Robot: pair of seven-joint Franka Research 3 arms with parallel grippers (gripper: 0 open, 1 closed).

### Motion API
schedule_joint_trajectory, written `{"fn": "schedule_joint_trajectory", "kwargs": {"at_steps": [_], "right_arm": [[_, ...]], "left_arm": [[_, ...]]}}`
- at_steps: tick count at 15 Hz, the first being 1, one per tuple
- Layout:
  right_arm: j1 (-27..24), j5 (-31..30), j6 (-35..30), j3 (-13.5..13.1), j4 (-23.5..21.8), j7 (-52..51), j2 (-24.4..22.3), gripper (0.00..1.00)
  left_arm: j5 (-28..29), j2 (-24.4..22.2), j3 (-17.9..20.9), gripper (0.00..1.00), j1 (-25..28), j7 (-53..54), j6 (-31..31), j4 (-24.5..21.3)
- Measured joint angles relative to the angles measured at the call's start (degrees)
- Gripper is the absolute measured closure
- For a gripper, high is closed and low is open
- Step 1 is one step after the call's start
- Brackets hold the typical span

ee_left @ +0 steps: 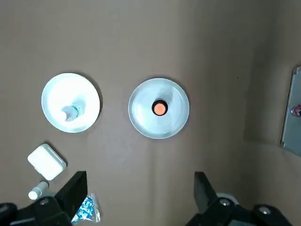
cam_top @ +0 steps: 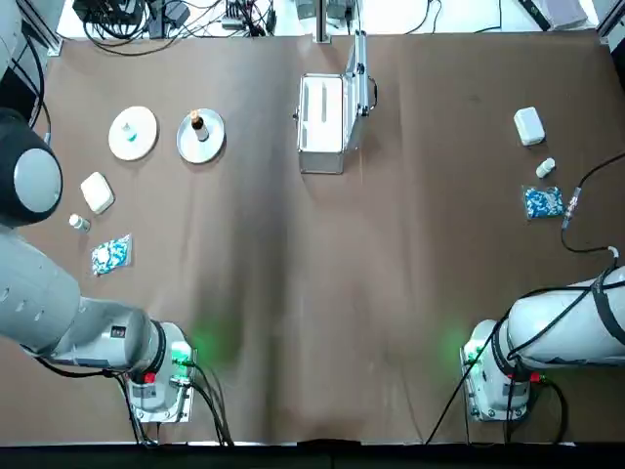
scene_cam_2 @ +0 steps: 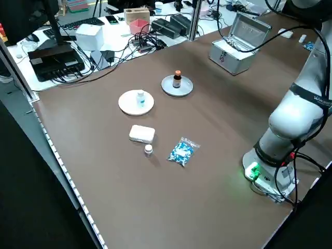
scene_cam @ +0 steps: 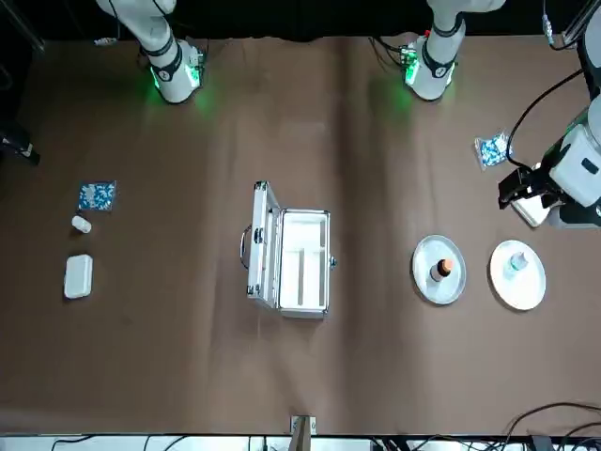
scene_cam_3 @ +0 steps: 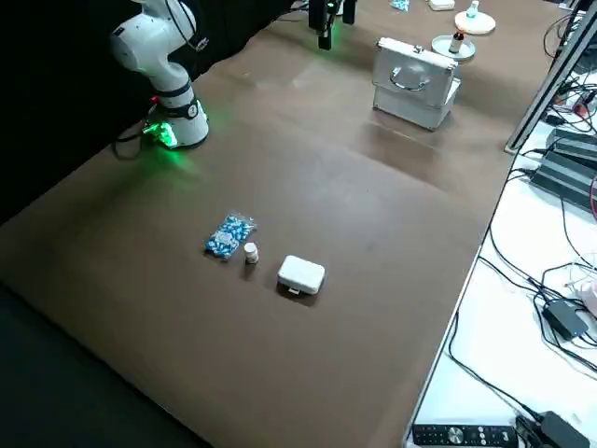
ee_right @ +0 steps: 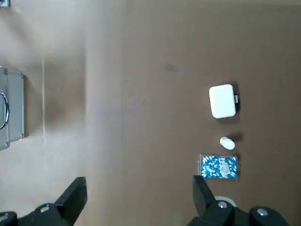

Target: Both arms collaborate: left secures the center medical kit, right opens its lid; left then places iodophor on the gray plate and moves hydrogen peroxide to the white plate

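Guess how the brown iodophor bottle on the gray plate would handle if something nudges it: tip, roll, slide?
The iodophor stands upright, tall for its narrow base, so a push near the cap would probably tip it. Its round body would then likely roll, though the raised rim of the gray plate may stop it. It looks small, so probably light.

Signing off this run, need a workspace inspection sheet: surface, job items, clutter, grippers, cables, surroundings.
Surface: brown table, nothing spilled.
Job's things: medical kit at centre, lid open and upright; iodophor standing on the gray plate; hydrogen peroxide on the white plate.
Clutter: on each side, a rounded white box, small white bottle and blue pill packet.
Grippers: left gripper open, high above the plates; right gripper open, empty, above bare table.
Cables: black cable crossing the table's right edge.
Surroundings: electronics and wires on a side bench.
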Motion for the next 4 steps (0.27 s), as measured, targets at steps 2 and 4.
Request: {"fn": "schedule_joint_trajectory", "kwargs": {"at_steps": [2,4], "right_arm": [[0.0,0.0,-0.6,0.0,0.0,0.0,-0.1,0.01],[0.0,0.0,-0.7,0.0,0.0,0.0,-0.1,0.01]], "left_arm": [[0.0,0.0,0.0,0.00,0.0,0.0,0.0,0.0],[0.0,0.0,0.0,0.00,0.0,0.0,0.0,0.0]]}}
